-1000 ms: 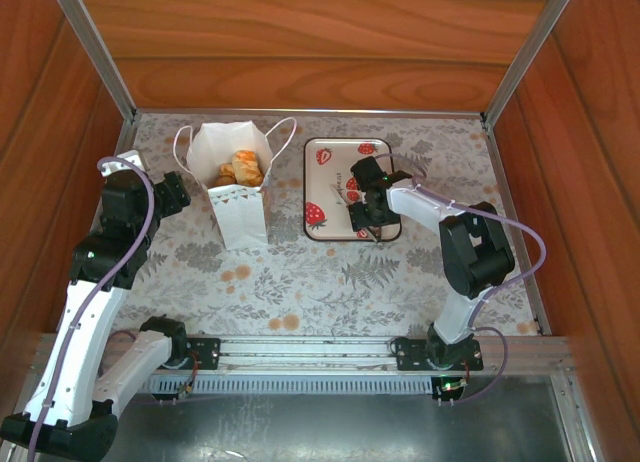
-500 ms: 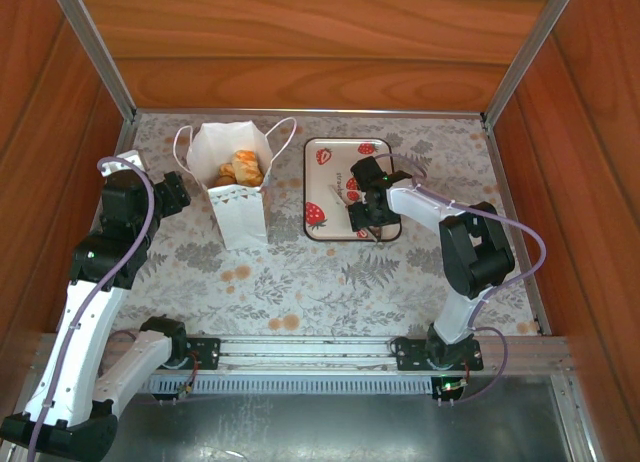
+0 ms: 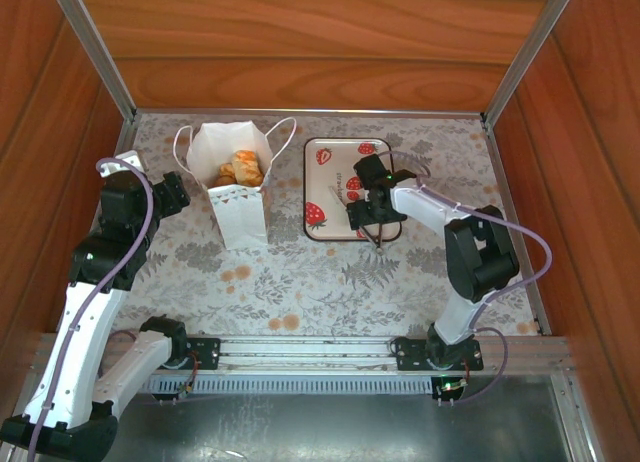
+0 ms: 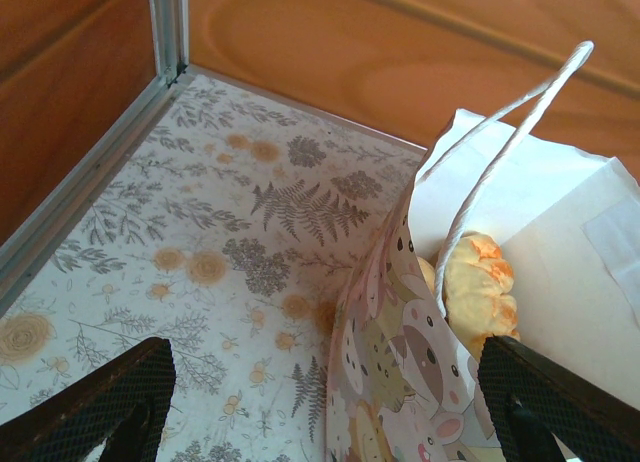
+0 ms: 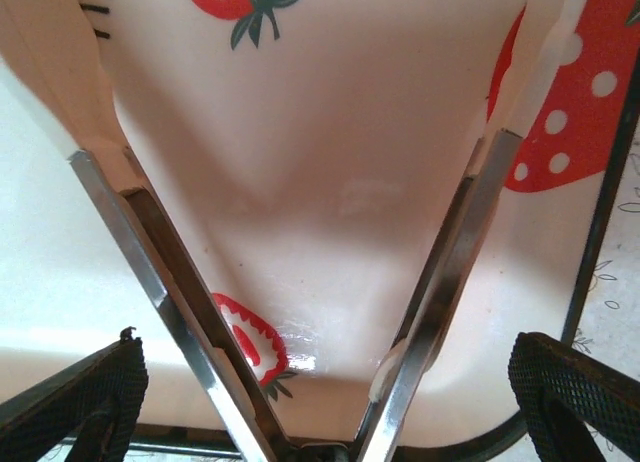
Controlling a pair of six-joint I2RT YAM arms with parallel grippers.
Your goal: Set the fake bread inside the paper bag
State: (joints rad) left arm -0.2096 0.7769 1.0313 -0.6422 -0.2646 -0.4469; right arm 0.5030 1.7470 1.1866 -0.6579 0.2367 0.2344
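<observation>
While the fake bread [image 3: 240, 168] sits inside the paper bag [image 3: 238, 197] from above, the black writing on the tray [image 3: 325, 182] is too small to read. At the left wrist, the left gripper [image 4: 330, 412], spread and empty, hangs just beside the bag and may tip it. At the right wrist, the right gripper [image 5: 325, 382], spread wide and gripping nothing, straddles the tongs [image 5: 150, 242] and may drag them.

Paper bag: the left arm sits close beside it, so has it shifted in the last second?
No. The paper bag stands just as far left of the strawberry tray as before.
</observation>
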